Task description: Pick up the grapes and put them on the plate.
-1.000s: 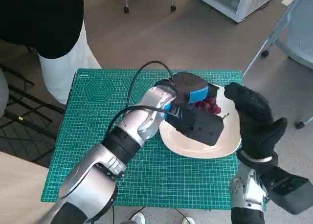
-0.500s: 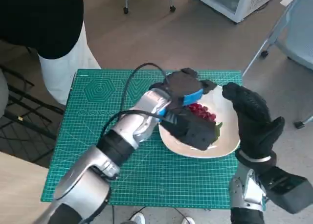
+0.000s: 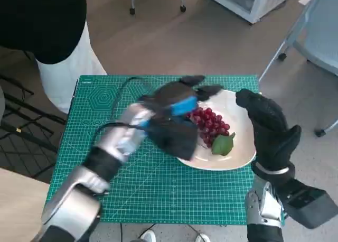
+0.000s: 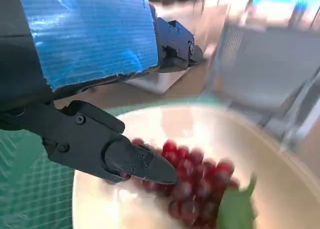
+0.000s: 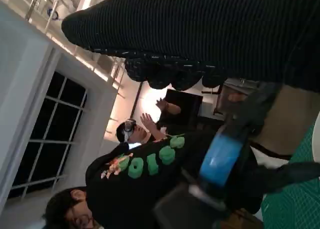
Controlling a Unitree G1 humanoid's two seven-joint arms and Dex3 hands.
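A bunch of red grapes (image 3: 209,125) with a green leaf (image 3: 222,145) lies on the white plate (image 3: 237,160) at the right of the green mat. My left hand (image 3: 182,100) hovers open just left of the grapes, its fingers spread and holding nothing. In the left wrist view the black fingers (image 4: 135,161) stand apart above the grapes (image 4: 192,181) on the plate (image 4: 100,209). My right hand (image 3: 268,126) in the black glove is raised over the plate's right rim, empty, fingers apart.
The green cutting mat (image 3: 105,120) covers the small table. A person in a black top and white trousers (image 3: 58,67) stands at the far left. Chair legs (image 3: 280,57) and a white cabinet (image 3: 248,1) lie beyond the table. Two people (image 5: 140,169) show in the right wrist view.
My left hand has let go of the grapes and moved slightly to the left, its fingers still over the plate. The grapes now lie uncovered on the plate. The right hand has hardly moved.
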